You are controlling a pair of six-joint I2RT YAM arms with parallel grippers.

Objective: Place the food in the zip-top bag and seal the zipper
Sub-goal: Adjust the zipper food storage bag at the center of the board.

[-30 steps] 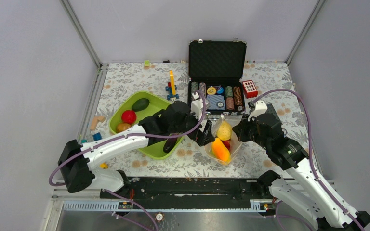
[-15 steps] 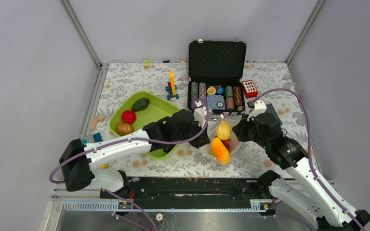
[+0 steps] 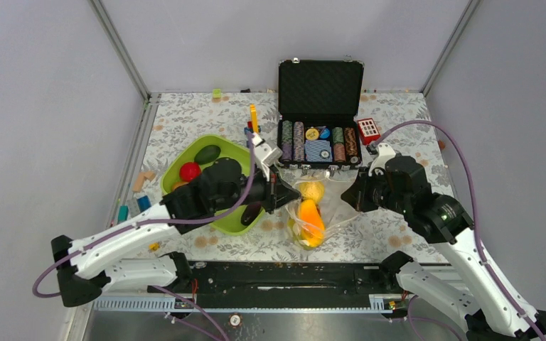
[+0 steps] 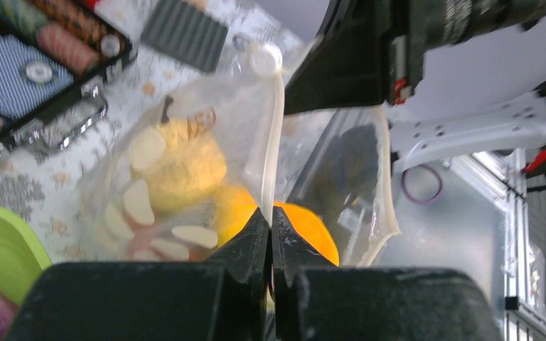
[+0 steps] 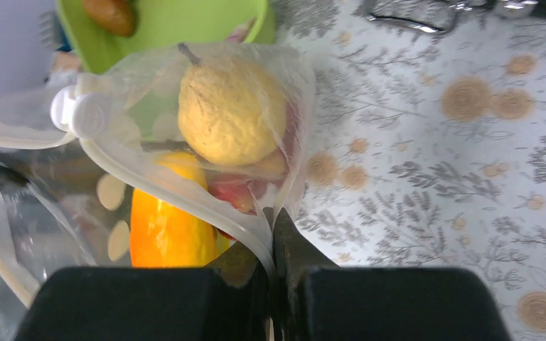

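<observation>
The zip-top bag [image 3: 311, 210], clear with cream dots, hangs stretched between both grippers over the floral table. Inside it lie a yellow pear [image 5: 231, 110], an orange fruit [image 5: 167, 224] and something red [image 5: 240, 196]. My left gripper [image 3: 279, 192] is shut on the bag's zipper strip [image 4: 274, 156] at its left end. On the right end of the rim, my right gripper [image 3: 360, 199] is shut as well. The white slider [image 5: 89, 114] sits between the grippers. More food stays in the lime-green tray [image 3: 236, 153]: a dark green piece [image 3: 207, 153], a red one [image 3: 190, 171] and a purple one [image 3: 251, 212].
An open black case [image 3: 320, 85] of poker chips stands just behind the bag. A red calculator-like toy [image 3: 368, 130] lies to its right. A yellow and blue toy [image 3: 254, 126] stands left of the case. Small blocks [image 3: 141, 181] lie by the table's left edge.
My left gripper has shut on the bag's rim and moved up. The bag's mouth is now pulled long between both grippers, and the bag has shifted left.
</observation>
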